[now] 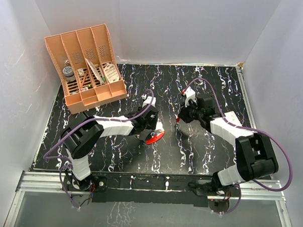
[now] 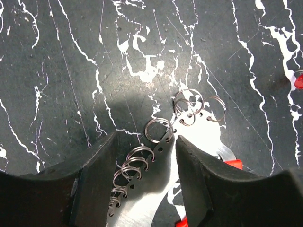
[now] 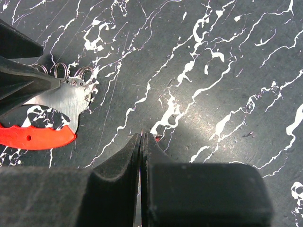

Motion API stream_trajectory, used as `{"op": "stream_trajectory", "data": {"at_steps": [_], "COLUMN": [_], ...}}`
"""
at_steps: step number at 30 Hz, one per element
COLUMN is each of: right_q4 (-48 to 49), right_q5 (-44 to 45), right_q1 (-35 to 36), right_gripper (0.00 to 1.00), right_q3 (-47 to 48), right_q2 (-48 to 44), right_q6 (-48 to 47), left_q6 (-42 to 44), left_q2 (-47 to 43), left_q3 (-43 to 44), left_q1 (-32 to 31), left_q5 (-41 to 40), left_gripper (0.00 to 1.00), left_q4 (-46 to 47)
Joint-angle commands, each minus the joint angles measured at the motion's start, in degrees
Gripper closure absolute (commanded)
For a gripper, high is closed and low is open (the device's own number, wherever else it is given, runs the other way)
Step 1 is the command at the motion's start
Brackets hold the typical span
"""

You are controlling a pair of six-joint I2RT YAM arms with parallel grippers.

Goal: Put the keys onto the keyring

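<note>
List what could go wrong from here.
1. The left gripper stands open over the keyring, so it may shift when pushed.
2. The right gripper pinches the key by a sliver; it could slip out.
3. The wire rings are tiny, easy to miss.

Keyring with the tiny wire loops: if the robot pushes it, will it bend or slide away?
The keyring is probably stiff: its flat part looks like shiny metal, so it likely won't bend. Being flat and smooth, it would probably slide on the tabletop rather than roll. The wire rings seem to hang loosely through holes, so they may flop about.
</note>
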Motion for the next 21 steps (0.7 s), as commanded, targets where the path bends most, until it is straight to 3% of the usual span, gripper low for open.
{"op": "stream_trajectory", "data": {"at_steps": [1,3,8,12,17,21], "right_q4": [2.66,2.66,2.62,2.72,2.57,2.57], "right_q5": [-1.35,-1.49,-1.76,-1.91,-1.83,-1.88], "right_q1": [-0.35,-0.37,-0.34,-0.34,-0.34,-0.34], "right_gripper": [1.00,1.00,1.00,1.00,1.00,1.00], "right_q3": [0.17,0.30,0.54,0.52,0.52,0.43], "right_q2": [-1.10,-0.85,-0.32,-0.34,-0.46,-0.64], "right_q6": [0.27,0.27,0.21,0.19,0.10,0.01], "left_q6": [-1.21,-1.05,-0.26,1.16,1.63,1.56], "left_q2": [-5.00,-6.28,-7.96,-6.60,-5.57,-4.20], "left_q3": [-0.86,-2.36,-7.35,-8.85,-11.05,-11.41], "left_q1": [1.32,2.44,6.30,6.83,6.87,6.85], "left_q5": [4.59,7.65,18.15,20.24,23.19,24.91], "left_gripper": [0.48,0.43,0.42,0.42,0.46,0.57], "left_q4": [-3.03,-1.75,5.10,7.23,13.24,14.85]}}
